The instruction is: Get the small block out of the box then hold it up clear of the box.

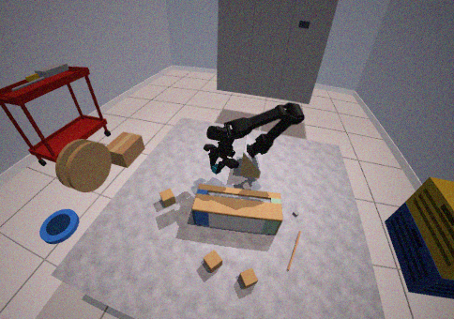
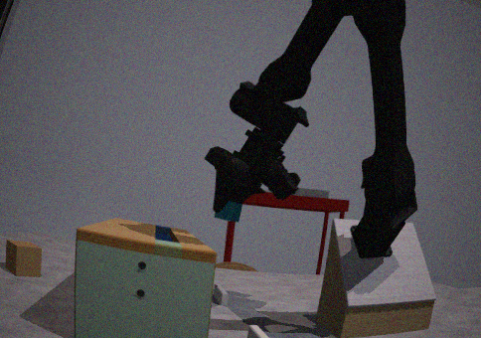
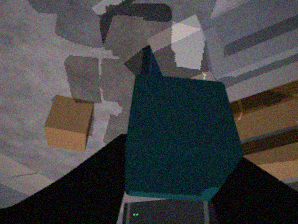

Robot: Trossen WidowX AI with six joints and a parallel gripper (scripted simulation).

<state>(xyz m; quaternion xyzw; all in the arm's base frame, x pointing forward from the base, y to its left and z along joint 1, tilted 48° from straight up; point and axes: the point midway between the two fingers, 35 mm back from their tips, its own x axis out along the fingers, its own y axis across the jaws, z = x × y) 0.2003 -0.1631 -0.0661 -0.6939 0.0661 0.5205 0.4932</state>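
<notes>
Pinching the teal block (image 1: 215, 168) (image 2: 229, 211) (image 3: 182, 137) between my fingers (image 1: 224, 169) (image 2: 254, 206), I hold it outside the box (image 1: 237, 208) (image 2: 144, 279), above the rug (image 1: 328, 179) (image 2: 278, 286) (image 3: 30, 75). One wooden cube (image 1: 167, 198) (image 3: 69, 123) sits beside the box, outside it.

The mottled grey rug (image 1: 328, 268) (image 2: 278, 286) (image 3: 25, 65) bears the long box (image 1: 236, 207) (image 2: 109, 284) (image 3: 270, 117), with a sloped wedge (image 1: 249, 166) (image 2: 414, 274) standing apart behind it. One wooden cube (image 1: 167, 198) (image 3: 68, 123) sits near the box's blue end, and two more wooden cubes (image 1: 213, 261) (image 1: 248, 278) (image 2: 23, 258) rest in front. Past the green end lie a tiny grey piece (image 1: 295, 214) and a thin orange stick (image 1: 294, 250)
</notes>
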